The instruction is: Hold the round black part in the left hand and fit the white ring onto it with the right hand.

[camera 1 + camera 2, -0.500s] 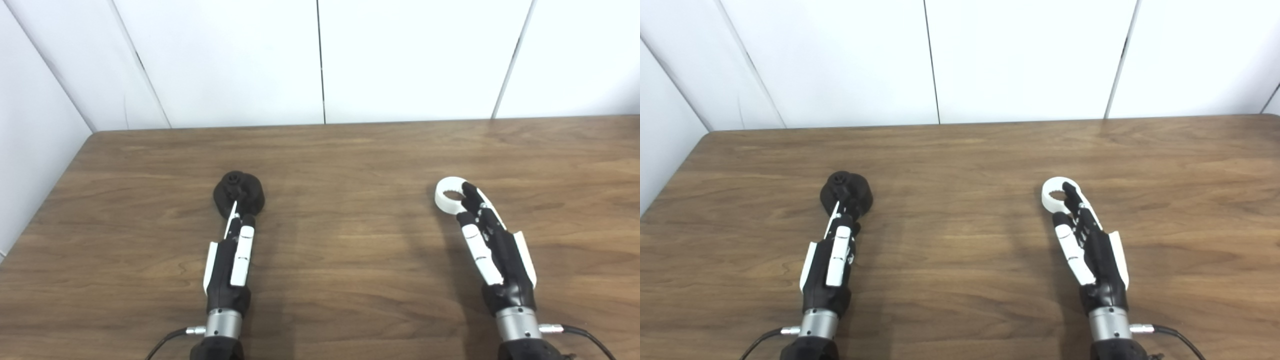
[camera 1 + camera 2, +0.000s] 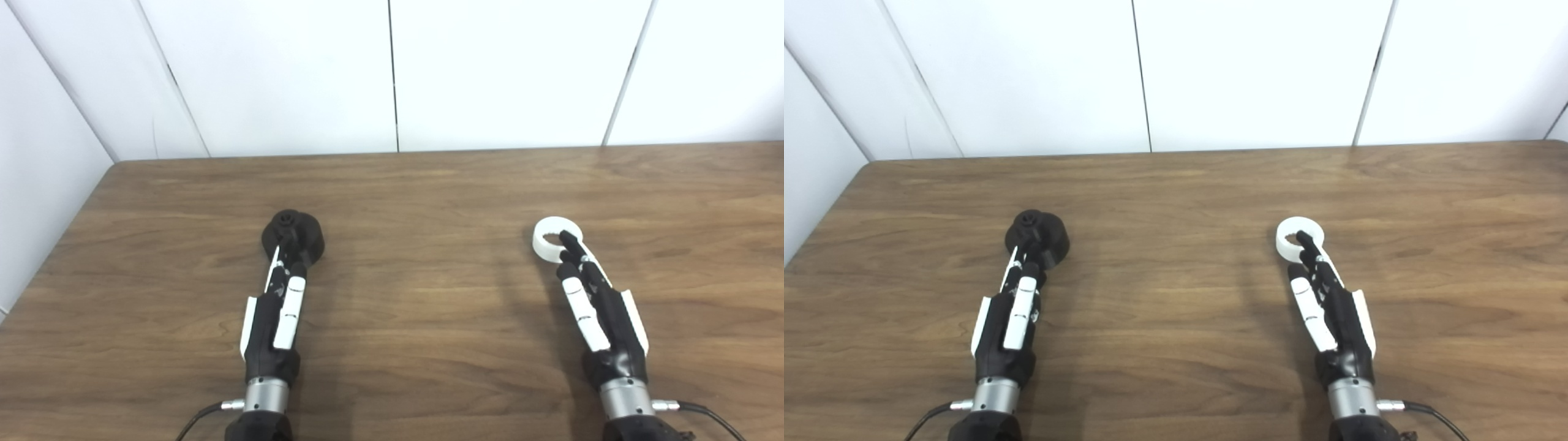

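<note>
Both robot hands (image 2: pixel 275 318) shift slightly left, outstretched.

Free room and obstacles, wooden table (image 2: pixel 429 184).

- Centre strip: open wood between the left hand (image 2: pixel 274 318) and the right hand (image 2: pixel 597 306), running from the near edge to the far edge.
- Far band: open wood beyond both parts, closed off at the far edge by white wall panels (image 2: pixel 392 73).
- Left side: a wall panel runs along the table's left edge (little room to swing outward there).
- Right side: open wood to the picture's edge.
- Obstacles: round black part (image 2: pixel 293 236) at the left fingertips; white ring (image 2: pixel 554 240) at the right fingertips, well apart.
</note>
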`<act>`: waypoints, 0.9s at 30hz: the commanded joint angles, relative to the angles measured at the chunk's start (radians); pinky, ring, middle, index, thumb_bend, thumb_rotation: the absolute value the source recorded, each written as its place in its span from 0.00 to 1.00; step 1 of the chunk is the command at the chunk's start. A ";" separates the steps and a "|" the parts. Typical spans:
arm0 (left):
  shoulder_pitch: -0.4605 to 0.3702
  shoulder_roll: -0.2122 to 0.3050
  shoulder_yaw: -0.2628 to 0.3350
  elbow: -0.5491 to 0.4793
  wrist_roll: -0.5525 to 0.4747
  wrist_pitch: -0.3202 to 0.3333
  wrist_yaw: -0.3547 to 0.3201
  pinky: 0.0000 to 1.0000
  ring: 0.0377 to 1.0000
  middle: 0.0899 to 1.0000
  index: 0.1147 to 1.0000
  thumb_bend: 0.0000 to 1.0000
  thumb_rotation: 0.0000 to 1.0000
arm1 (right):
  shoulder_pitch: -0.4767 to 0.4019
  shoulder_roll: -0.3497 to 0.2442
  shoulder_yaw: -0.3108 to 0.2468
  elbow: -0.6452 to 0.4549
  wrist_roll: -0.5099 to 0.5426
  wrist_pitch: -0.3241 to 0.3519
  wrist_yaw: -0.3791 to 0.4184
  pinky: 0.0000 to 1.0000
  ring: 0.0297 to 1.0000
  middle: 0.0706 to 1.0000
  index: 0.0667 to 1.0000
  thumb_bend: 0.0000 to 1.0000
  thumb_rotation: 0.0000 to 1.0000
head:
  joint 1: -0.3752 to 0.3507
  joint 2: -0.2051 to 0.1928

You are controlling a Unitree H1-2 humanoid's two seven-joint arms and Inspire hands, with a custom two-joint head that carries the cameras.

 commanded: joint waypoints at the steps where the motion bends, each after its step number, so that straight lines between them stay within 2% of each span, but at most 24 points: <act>1: -0.006 0.028 -0.001 -0.011 0.000 -0.022 -0.007 1.00 1.00 1.00 1.00 0.56 0.79 | -0.009 0.148 -0.003 0.000 -0.002 -0.048 -0.016 0.93 0.95 0.95 0.87 0.48 0.74 | 0.005 0.000; 6: -0.005 0.034 -0.002 -0.011 0.009 -0.025 -0.006 1.00 1.00 1.00 1.00 0.56 0.75 | -0.013 0.141 0.002 0.005 0.003 -0.058 -0.018 0.94 0.95 0.95 0.88 0.48 0.74 | 0.011 -0.002; 9: -0.001 0.074 -0.018 -0.049 0.112 0.025 0.004 1.00 1.00 1.00 1.00 0.60 0.71 | -0.015 0.135 0.004 0.007 0.003 -0.063 -0.017 0.94 0.95 0.94 0.88 0.49 0.76 | 0.019 -0.006; 12: -0.008 0.109 -0.012 -0.101 0.202 0.055 0.019 0.96 0.99 1.00 1.00 0.66 0.56 | -0.012 0.127 0.006 0.006 -0.002 -0.059 -0.015 0.94 0.95 0.94 0.88 0.49 0.76 | 0.026 -0.007; 14: -0.018 0.125 0.000 -0.120 0.220 0.065 0.022 0.94 0.99 1.00 1.00 0.71 0.46 | -0.013 0.125 0.006 0.008 -0.006 -0.061 -0.016 0.93 0.95 0.94 0.87 0.49 0.77 | 0.035 -0.009; 15: -0.026 0.135 0.008 -0.131 0.226 0.077 0.023 0.96 0.99 1.00 0.98 0.74 0.39 | -0.013 0.123 0.006 0.011 -0.006 -0.065 -0.015 0.93 0.94 0.94 0.87 0.49 0.77 | 0.039 -0.009; 17: -0.042 0.162 0.022 -0.157 0.239 0.105 0.016 0.99 1.00 1.00 0.97 0.83 0.31 | -0.012 0.122 0.006 0.015 -0.002 -0.070 -0.011 0.92 0.94 0.94 0.87 0.52 0.78 | 0.043 -0.011; 20: -0.066 0.231 0.028 -0.191 0.324 0.178 0.003 0.94 0.97 0.97 0.95 0.94 0.36 | -0.012 0.126 0.009 0.021 -0.009 -0.075 -0.014 0.91 0.93 0.93 0.86 0.53 0.78 | 0.048 -0.011; 27: -0.136 0.367 0.030 -0.179 0.395 0.245 -0.035 0.95 0.98 0.99 0.95 0.98 0.32 | -0.013 0.119 0.010 0.031 -0.010 -0.093 -0.008 0.91 0.93 0.93 0.86 0.53 0.78 | 0.056 -0.011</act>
